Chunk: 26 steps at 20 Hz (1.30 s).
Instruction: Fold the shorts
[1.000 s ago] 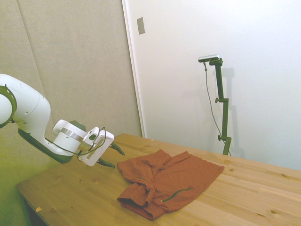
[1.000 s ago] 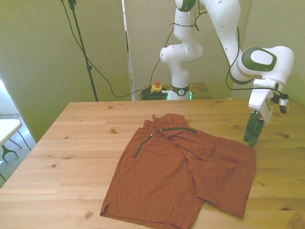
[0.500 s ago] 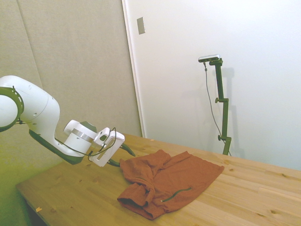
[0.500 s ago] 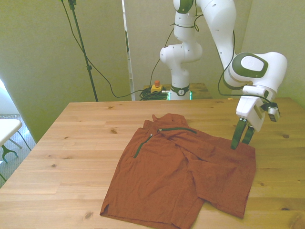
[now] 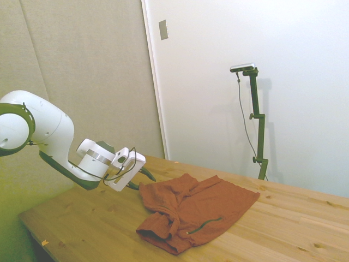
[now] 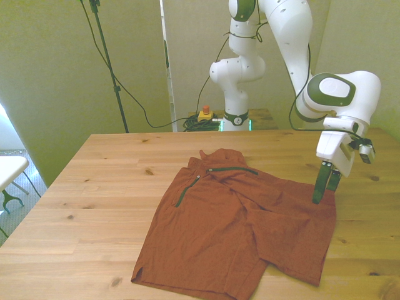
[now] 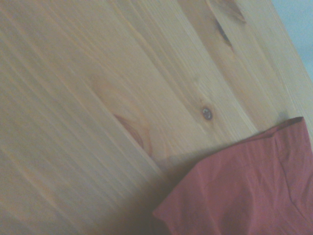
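The rust-orange shorts (image 6: pixel 237 219) lie spread and rumpled on the wooden table (image 6: pixel 100 187), with dark green pocket zippers near the waist. From the side the shorts (image 5: pixel 199 210) look bunched at the near edge. My gripper (image 6: pixel 324 192) is open and points down at the shorts' corner on the front view's right, one fingertip at the fabric's edge. In the side view the gripper (image 5: pixel 142 180) sits at the shorts' left end, low over the table. The wrist view shows a shorts corner (image 7: pixel 244 196) on bare wood (image 7: pixel 98 98).
A yellow box with a red button (image 6: pixel 205 114) and cables lie behind the table's far edge by the robot base. Part of a white stand (image 6: pixel 9 172) shows off the front view's left. Bare wood surrounds the shorts.
The gripper has moved from beside the shorts to their corner and come down lower. It stays open. The shorts have not moved.
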Each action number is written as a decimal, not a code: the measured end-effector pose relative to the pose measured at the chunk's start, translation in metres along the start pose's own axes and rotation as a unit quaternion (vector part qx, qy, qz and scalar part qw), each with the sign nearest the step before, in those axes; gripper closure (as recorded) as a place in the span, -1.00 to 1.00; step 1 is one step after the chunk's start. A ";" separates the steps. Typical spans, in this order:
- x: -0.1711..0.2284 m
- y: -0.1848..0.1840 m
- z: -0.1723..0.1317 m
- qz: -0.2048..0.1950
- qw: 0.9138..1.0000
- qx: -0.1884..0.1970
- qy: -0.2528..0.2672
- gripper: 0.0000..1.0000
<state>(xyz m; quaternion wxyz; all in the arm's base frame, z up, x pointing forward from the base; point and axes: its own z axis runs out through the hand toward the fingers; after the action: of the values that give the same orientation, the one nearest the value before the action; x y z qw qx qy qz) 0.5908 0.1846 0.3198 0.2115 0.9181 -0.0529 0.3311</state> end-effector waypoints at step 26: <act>0.033 0.044 -0.027 0.025 0.999 -0.016 0.045 1.00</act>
<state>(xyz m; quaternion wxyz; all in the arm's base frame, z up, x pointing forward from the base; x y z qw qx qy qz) 0.5904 0.1580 0.3749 0.2200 0.8973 -0.0719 0.3759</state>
